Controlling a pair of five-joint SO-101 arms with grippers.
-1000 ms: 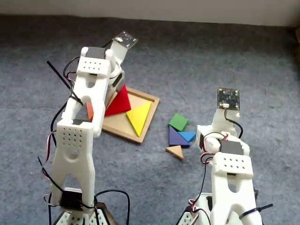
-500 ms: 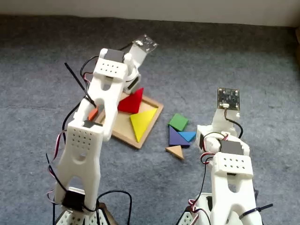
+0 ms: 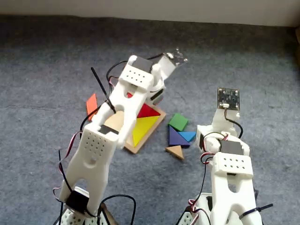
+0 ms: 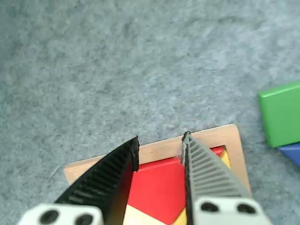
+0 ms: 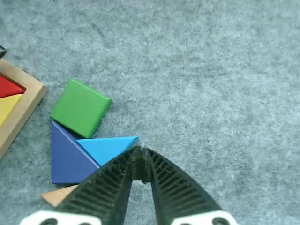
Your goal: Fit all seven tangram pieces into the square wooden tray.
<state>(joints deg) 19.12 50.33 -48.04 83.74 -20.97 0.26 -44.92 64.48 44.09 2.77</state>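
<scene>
The square wooden tray (image 3: 136,148) lies on the carpet under my left arm, holding a red triangle (image 3: 147,111) and a yellow triangle (image 3: 143,127). My left gripper (image 4: 161,139) is open above the tray's rim (image 4: 206,138), with the red triangle (image 4: 157,187) beneath its fingers. An orange piece (image 3: 92,105) lies on the carpet left of the tray. Right of the tray sit a green square (image 3: 178,122), a dark blue triangle (image 3: 175,137), a light blue triangle (image 3: 189,136) and a tan triangle (image 3: 175,151). My right gripper (image 5: 138,153) is shut and empty, beside the light blue triangle (image 5: 105,146).
Grey carpet covers the whole table. The right arm (image 3: 228,159) stands folded just right of the loose pieces. Open carpet stretches behind the tray and at the far right. A pale wall edge runs along the back.
My left arm has swung to the right across the tray. The tray has turned and shifted slightly right, and the red triangle has moved with it. The right arm is still.
</scene>
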